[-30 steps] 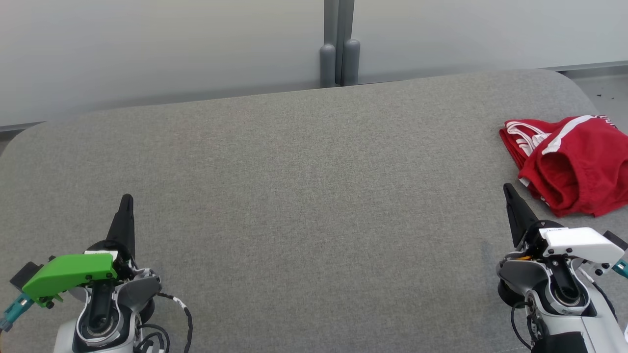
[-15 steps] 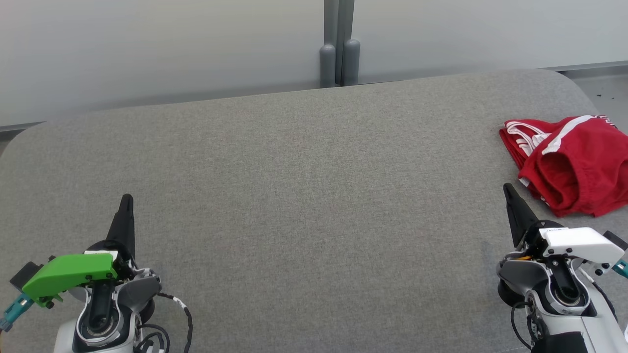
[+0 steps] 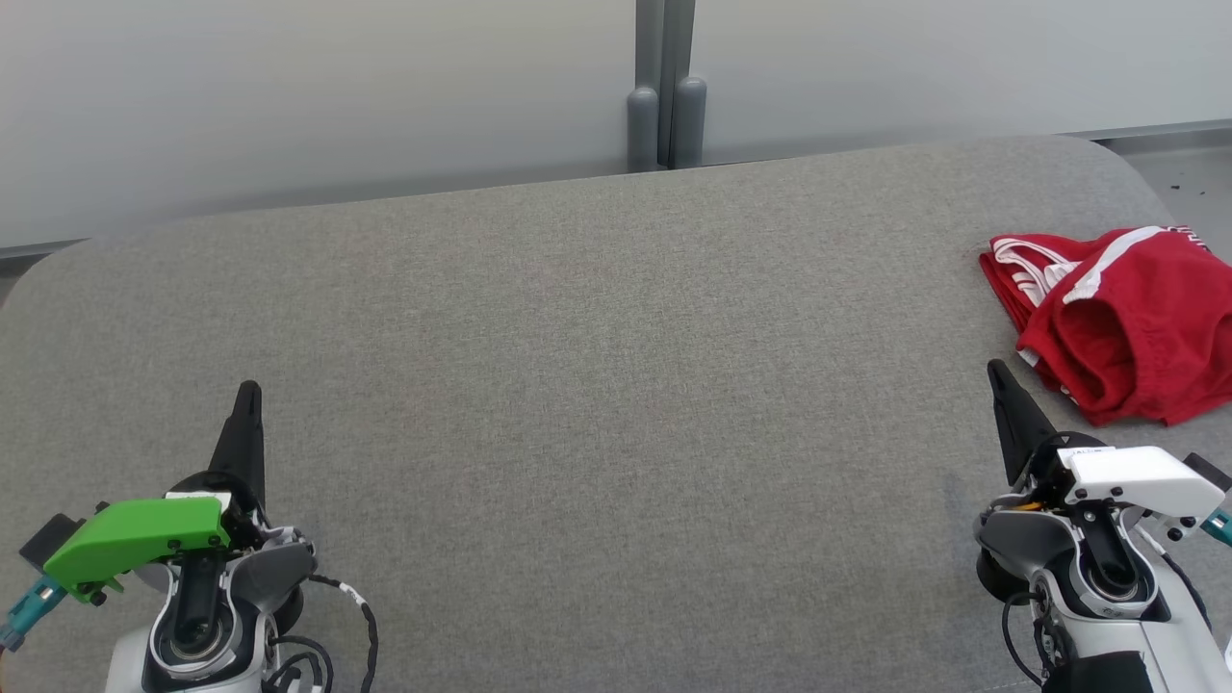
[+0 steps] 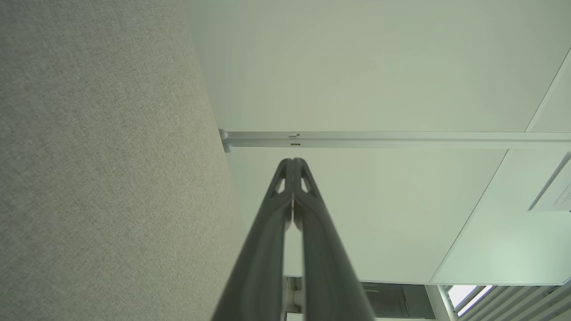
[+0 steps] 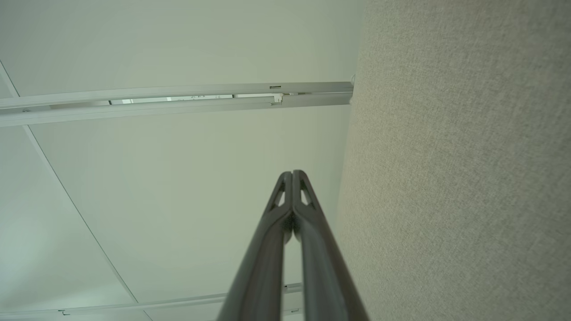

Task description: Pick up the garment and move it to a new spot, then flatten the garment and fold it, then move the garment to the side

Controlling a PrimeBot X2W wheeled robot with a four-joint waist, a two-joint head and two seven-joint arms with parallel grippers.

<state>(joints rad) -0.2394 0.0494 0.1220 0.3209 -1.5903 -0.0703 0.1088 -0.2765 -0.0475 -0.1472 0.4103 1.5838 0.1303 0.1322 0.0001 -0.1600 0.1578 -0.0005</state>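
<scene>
Lower left of frame: left claw (image 3: pixel 248 395), fingers pressed together, empty, tip pointing up frame over grey fabric table (image 3: pixel 597 366); green cover (image 3: pixel 135 544) on wrist behind it. Top centre: twin grey posts (image 3: pixel 666 111) between pale wall panels (image 3: pixel 289 96), beyond table's far edge. Right edge, mid-height: red garment (image 3: pixel 1126 327) with white stripes, loosely folded in layered bundle on table, partly cut off by frame. Lower right: right claw (image 3: pixel 997 373), fingers likewise together, empty, tip just beside garment's lower left edge, small gap between.

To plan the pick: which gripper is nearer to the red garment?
Right. The right gripper is close beside the red garment; the left gripper is far to its left.
</scene>
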